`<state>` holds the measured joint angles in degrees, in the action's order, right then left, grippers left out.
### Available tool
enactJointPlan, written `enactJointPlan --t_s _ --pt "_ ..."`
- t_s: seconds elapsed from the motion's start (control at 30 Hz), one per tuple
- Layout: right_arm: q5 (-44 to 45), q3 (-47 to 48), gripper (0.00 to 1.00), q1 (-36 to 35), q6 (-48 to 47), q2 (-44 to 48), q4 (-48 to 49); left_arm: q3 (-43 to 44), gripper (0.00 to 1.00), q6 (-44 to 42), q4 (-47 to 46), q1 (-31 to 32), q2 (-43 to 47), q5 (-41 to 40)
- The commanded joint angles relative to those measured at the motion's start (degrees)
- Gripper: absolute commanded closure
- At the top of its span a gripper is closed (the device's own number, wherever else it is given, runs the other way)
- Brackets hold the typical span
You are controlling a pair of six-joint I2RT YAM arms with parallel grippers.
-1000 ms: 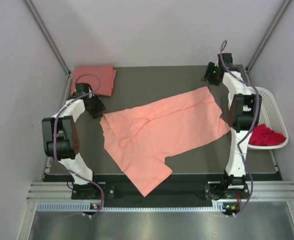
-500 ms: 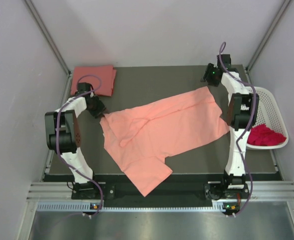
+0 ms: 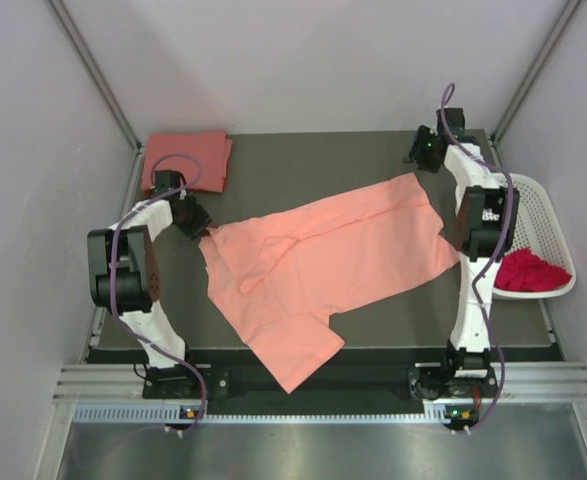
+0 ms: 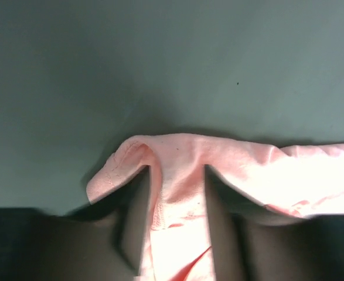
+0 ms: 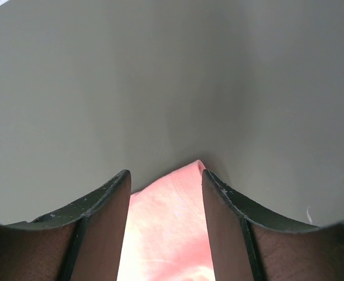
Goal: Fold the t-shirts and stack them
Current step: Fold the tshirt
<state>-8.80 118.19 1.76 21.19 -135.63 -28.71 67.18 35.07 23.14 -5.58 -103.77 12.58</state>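
Top external, left end effector (image 4: pixel 177 173), right end effector (image 5: pixel 165 174), parted astride salmon-pink t-shirt (image 3: pixel 323 250) corners

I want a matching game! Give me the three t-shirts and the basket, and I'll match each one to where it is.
Things:
1. salmon-pink t-shirt
2. coral-red t-shirt
3. magenta-red t-shirt
4. white basket

Places:
A. bunched up inside the basket
B. folded at the far left corner of the table
C. at the right edge of the table
D. spread out across the middle of the table

Right pairs: 1-D, 2-B, 3-A, 4-C.
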Motion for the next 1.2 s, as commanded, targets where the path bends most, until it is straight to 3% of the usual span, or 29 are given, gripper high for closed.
enactJointPlan --t_s 0.0,0.1,0.23,0.87,0.97,1.07,1.1,1.17 --pt "-0.3 1.2 0.49 0.9 -0.4 -0.2 1.1 1.1 0.68 1.1 -3.5 -0.1 -0.4 -0.7" --pt "0.2 1.1 0.50 1.4 -1.3 -0.2 0.8 0.0 0.88 1.8 -4.2 -0.1 1.0 -2.9" --pt "-0.6 2.0 0.51 1.4 -4.0 -1.0 0.2 -2.5 1.00 2.5 -5.9 -0.1 3.3 -3.7" --pt "-2.5 2.8 0.67 1.8 -6.7 -4.2 -2.2 -3.2 1.00 2.0 -7.1 0.0 5.8 -4.4" --pt "-1.7 2.9 0.73 1.9 -6.4 -4.5 -1.7 -3.2 1.00 2.0 -7.0 -0.1 5.9 -4.6" --pt "-0.8 3.1 0.86 2.0 -5.6 -5.0 -0.8 -3.5 1.00 2.3 -6.8 -0.1 6.0 -5.5" --pt "-0.7 3.1 1.00 2.1 -5.3 -5.0 -0.4 -3.5 1.00 2.5 -6.8 0.0 6.1 -6.3" --pt "0.1 2.7 1.00 2.3 -4.1 -4.8 1.2 -4.1 1.00 3.4 -6.8 0.0 6.1 -7.4"
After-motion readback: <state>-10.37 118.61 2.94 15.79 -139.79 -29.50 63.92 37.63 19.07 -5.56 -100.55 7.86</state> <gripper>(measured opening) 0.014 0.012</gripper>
